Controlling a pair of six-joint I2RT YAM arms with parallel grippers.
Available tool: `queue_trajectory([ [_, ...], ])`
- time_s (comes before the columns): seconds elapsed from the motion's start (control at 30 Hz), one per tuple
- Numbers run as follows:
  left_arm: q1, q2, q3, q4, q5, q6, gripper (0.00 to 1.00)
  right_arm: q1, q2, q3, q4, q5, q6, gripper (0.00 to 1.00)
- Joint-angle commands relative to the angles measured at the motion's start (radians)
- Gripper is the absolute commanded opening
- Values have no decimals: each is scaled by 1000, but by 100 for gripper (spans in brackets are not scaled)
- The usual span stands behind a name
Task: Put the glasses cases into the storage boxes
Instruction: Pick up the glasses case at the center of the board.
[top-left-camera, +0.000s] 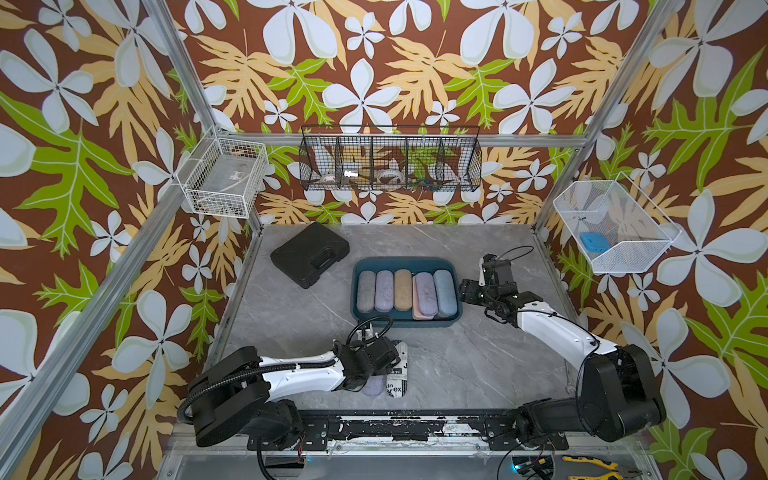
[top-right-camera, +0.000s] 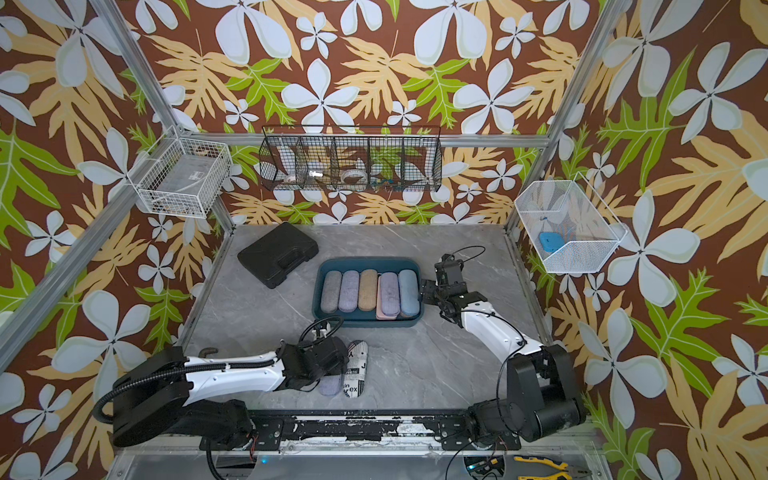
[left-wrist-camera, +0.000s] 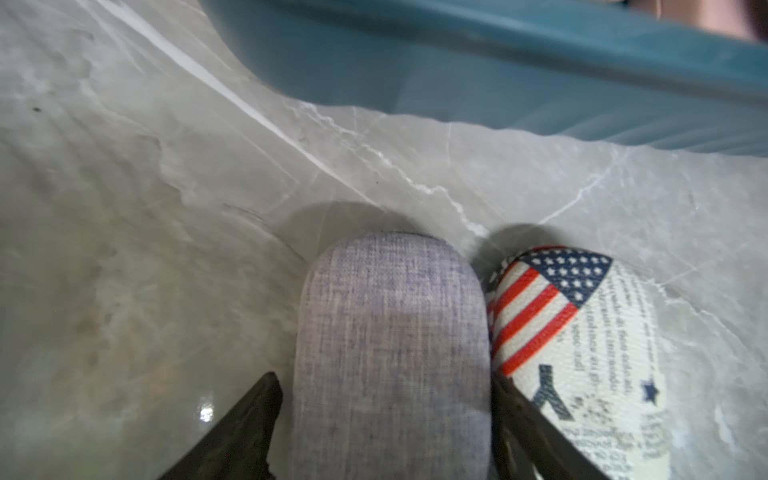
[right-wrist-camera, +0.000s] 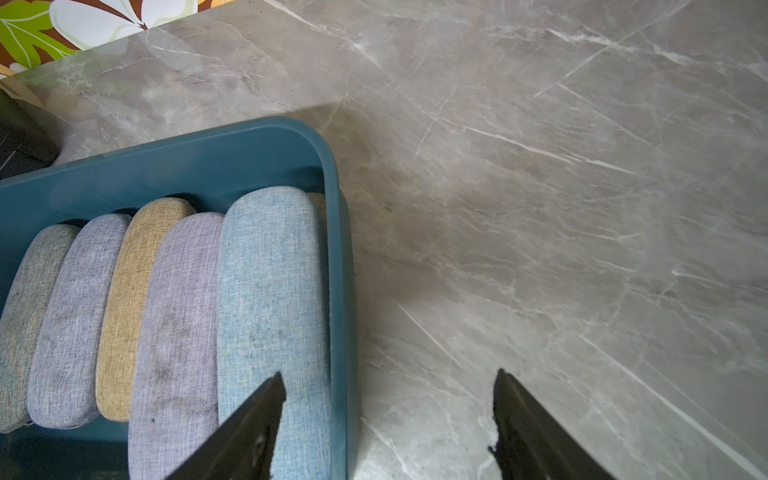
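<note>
L gripper (left-wrist-camera: 384, 376) jaws straddle lavender case (left-wrist-camera: 390, 311), we can't tell if gripped; R gripper (right-wrist-camera: 388, 378) jaws apart, empty; marble tabletop (right-wrist-camera: 540, 208), floral walls (top-left-camera: 374, 62).

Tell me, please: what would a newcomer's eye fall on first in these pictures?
Loud floral wallpaper covers all the walls. In the middle, a teal storage box holds a neat row of fabric glasses cases. Nearer the front, the left gripper straddles a lavender case lying beside a newspaper-print case.
</note>
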Motion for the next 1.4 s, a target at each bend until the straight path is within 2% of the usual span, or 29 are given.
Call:
queue_trajectory([
  [0.0,-3,12,11,-12,-7,-15,76,2,0,4,15,8,-7,79],
  [0.1,-2,18,14,-17,-8,-23,70,2,3,1,18,10,-6,79],
  [0.27,-2,2,26,-50,-24,-45,66,2,3,-1,20,7,-5,79],
  [0.53,-2,-55,72,-144,-67,-59,65,1,-6,1,11,15,-6,79],
  [0.83,-2,-181,103,-216,-105,-61,65,2,-14,8,5,3,2,79],
  [1.0,8,-225,142,-234,-146,-21,65,2,-20,16,0,1,1,79],
  [1.1,42,-224,178,-215,-121,14,64,2,-29,19,0,-9,9,79],
  [1.37,120,-150,283,-98,-97,142,64,2,-52,16,-9,0,7,79],
])
